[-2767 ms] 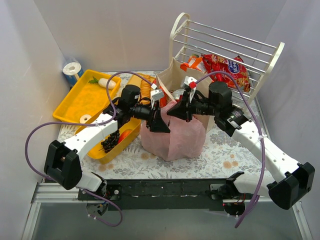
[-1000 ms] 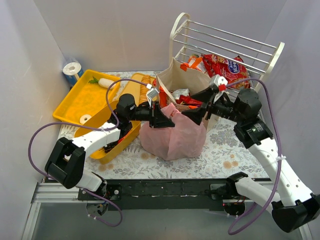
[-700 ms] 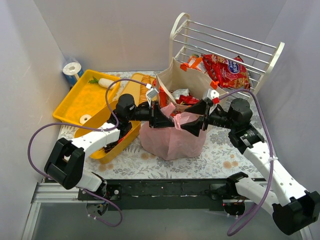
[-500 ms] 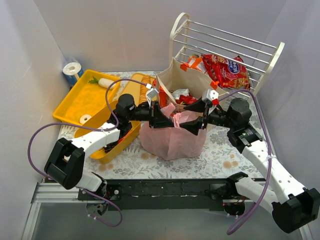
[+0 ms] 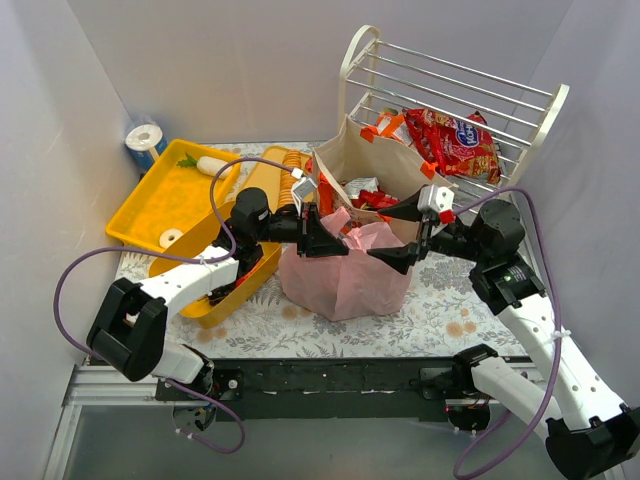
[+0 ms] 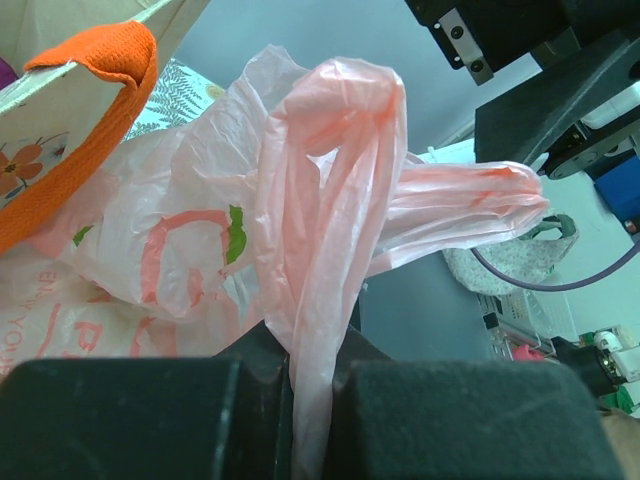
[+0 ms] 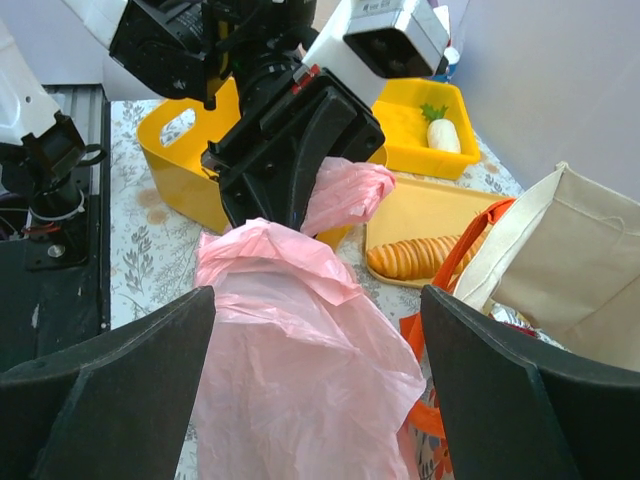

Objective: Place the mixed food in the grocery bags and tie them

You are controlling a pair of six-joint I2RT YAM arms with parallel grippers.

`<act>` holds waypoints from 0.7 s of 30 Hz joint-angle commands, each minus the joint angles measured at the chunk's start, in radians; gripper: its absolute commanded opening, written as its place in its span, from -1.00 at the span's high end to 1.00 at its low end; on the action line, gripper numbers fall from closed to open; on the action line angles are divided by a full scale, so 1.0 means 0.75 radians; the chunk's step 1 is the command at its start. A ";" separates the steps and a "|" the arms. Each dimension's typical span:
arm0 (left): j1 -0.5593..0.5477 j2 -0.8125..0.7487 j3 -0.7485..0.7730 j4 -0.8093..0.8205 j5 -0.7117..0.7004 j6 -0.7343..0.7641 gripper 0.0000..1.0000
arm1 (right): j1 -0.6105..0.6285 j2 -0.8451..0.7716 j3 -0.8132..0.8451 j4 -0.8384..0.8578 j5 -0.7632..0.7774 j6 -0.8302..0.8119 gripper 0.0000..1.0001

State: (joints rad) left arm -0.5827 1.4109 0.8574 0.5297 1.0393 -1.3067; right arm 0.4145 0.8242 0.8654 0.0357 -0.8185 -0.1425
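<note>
The pink plastic grocery bag (image 5: 345,278) stands full at the table's middle. My left gripper (image 5: 325,238) is shut on one twisted handle (image 6: 330,200) of it, the film pinched between the pads (image 6: 420,420). The other handle (image 6: 470,195) lies loose toward the right arm. My right gripper (image 5: 388,238) hovers open at the bag's right top, its fingers (image 7: 110,400) on either side of the pink film (image 7: 300,350) without touching it. The beige tote (image 5: 375,160) with orange straps (image 6: 90,110) stands behind, with snack packets (image 5: 368,194) inside.
Two yellow trays (image 5: 150,205) lie at the left, one with a bread loaf (image 7: 425,255), one with a white radish (image 7: 440,135). A red snack packet (image 5: 455,135) rests on the white wire rack (image 5: 450,90) at the back right. A blue-and-white roll (image 5: 147,140) stands at the back left.
The right gripper moved to the right and opened. The left gripper closed on the handle and kept its place.
</note>
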 commanded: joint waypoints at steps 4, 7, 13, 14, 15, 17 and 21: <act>0.004 -0.081 0.010 -0.007 0.030 0.030 1.00 | -0.015 0.032 0.034 -0.088 -0.017 -0.076 -0.79; 0.006 -0.096 0.010 -0.035 0.017 0.055 1.00 | -0.037 -0.013 0.030 -0.093 -0.009 -0.082 -0.79; 0.006 -0.098 0.015 -0.035 0.011 0.053 1.00 | -0.054 -0.046 0.022 -0.105 0.007 -0.062 -0.82; 0.006 -0.098 0.012 -0.031 0.011 0.051 1.00 | -0.052 -0.044 0.010 -0.087 0.005 -0.047 -0.82; 0.006 -0.098 0.010 -0.021 0.011 0.045 1.00 | -0.052 -0.037 -0.004 -0.064 -0.005 -0.029 -0.82; 0.006 -0.096 0.008 -0.019 0.011 0.041 1.00 | -0.054 -0.023 -0.041 0.010 -0.005 0.018 -0.82; 0.006 -0.094 0.004 -0.011 0.003 0.043 1.00 | -0.052 0.010 -0.088 0.120 -0.013 0.104 -0.82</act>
State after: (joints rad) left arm -0.5816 1.3785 0.8574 0.5018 1.0428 -1.2823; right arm 0.3790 0.8104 0.8299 0.0051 -0.8143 -0.1410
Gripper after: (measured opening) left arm 0.010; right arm 0.909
